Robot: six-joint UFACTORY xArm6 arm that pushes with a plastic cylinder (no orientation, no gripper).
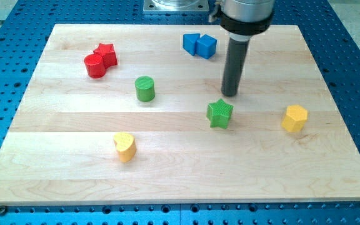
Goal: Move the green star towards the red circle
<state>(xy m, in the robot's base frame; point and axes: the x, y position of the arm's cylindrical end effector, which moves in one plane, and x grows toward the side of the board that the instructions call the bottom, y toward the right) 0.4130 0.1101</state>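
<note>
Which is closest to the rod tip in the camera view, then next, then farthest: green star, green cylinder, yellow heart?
From my tip:
1. Green star, just below it, slightly toward the view's left.
2. Green cylinder, off to the view's left.
3. Yellow heart, toward the view's lower left.

A: From where does the one camera look?

B: From above and in front of the tabletop [167, 181], tilted down, facing the arm's base at the view's top.

A: How near?

B: Middling: the whole wooden board fits, with blue perforated surround [355, 75] on every side. The rod enters from the top edge, its upper part cut off.
</note>
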